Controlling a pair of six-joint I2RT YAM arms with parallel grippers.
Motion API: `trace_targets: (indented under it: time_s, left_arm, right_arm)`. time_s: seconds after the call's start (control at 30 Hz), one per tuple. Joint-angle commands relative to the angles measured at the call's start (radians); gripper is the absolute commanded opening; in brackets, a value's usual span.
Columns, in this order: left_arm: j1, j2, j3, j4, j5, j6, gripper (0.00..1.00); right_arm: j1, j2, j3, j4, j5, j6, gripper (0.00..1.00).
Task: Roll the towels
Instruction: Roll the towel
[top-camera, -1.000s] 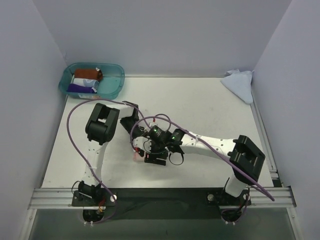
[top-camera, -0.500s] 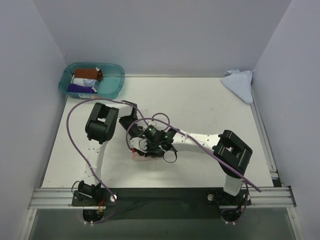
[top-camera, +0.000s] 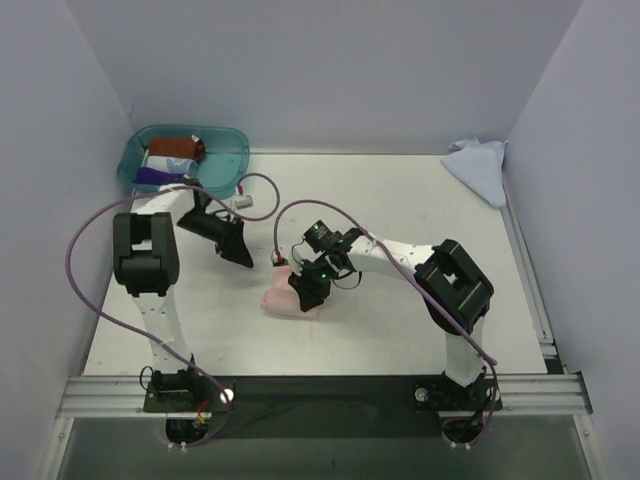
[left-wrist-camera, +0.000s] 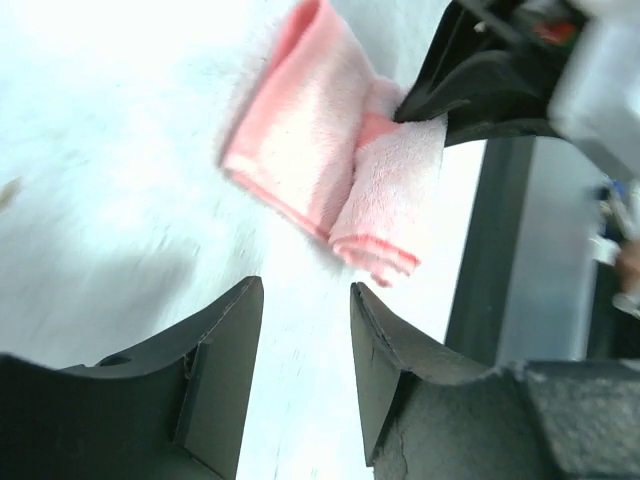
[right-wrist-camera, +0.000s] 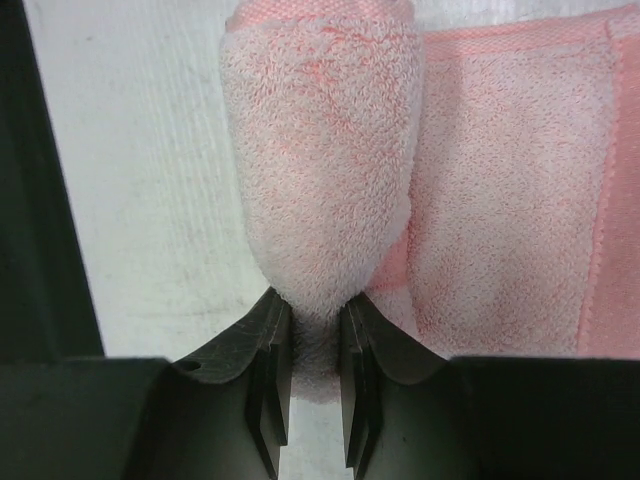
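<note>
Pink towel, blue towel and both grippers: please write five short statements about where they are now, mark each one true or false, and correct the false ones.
1. The right gripper is shut on a fold of the pink towel. True.
2. The left gripper also holds the pink towel. False: its jaws stand open and empty, apart from the towel.
3. The blue towel lies at the far right corner of the table. True.
4. The blue towel is rolled into a cylinder. False: it lies in a loose, crumpled heap.
5. The teal tub is empty. False: it holds a few coloured items.
</note>
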Motion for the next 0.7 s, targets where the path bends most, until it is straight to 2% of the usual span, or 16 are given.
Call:
trace_targets:
  time_s: [0.0,0.1,0.17,0.2,0.23,0.3,0.4,0.43,0.5,0.53,0.57,0.63,0.67]
  left_arm:
    - [0.081,-0.162,-0.059,0.027,0.033,0.053,0.51]
    - [0.118,-0.293,-0.154,0.071,0.001,0.093,0.53]
    - [0.110,-0.436,-0.311,0.155,-0.060,0.078,0.54]
    - [0.094,-0.547,-0.378,0.253,-0.082,0.058,0.56]
    - [0.083,-0.600,-0.474,0.301,-0.104,0.046,0.57]
    - [0.046,-0.701,-0.562,0.403,-0.160,0.052,0.60]
    - [-0.081,-0.937,-0.702,0.552,-0.240,0.055,0.65]
    - [-0.177,-0.982,-0.742,0.597,-0.269,0.055,0.67]
    - [-0.297,-1.114,-0.861,0.752,-0.387,0.044,0.68]
    - [-0.352,-1.151,-0.898,0.799,-0.430,0.044,0.69]
    - [-0.459,-1.182,-0.962,0.868,-0.494,0.061,0.71]
    - [-0.546,-1.231,-1.003,0.922,-0.558,0.070,0.71]
    - [-0.627,-1.234,-1.018,0.951,-0.606,0.078,0.71]
  right_arm:
    - [-0.019,0.095,0.020,-0.205,-0.153,0.078,0.00]
    - [-0.039,0.170,0.073,-0.275,-0.219,0.083,0.00]
    - [-0.052,0.220,0.110,-0.311,-0.281,0.104,0.00]
    - [-0.066,0.234,0.116,-0.315,-0.306,0.115,0.00]
    - [-0.072,0.260,0.129,-0.324,-0.328,0.127,0.00]
    - [-0.082,0.280,0.135,-0.332,-0.360,0.135,0.00]
    - [-0.092,0.319,0.156,-0.354,-0.403,0.130,0.00]
    - [-0.097,0.344,0.165,-0.379,-0.414,0.127,0.00]
    - [-0.097,0.371,0.199,-0.407,-0.435,0.106,0.00]
    - [-0.099,0.394,0.210,-0.435,-0.440,0.098,0.00]
    - [-0.106,0.401,0.221,-0.443,-0.444,0.090,0.00]
    - [-0.117,0.423,0.235,-0.458,-0.467,0.080,0.00]
    - [-0.126,0.428,0.238,-0.462,-0.476,0.075,0.00]
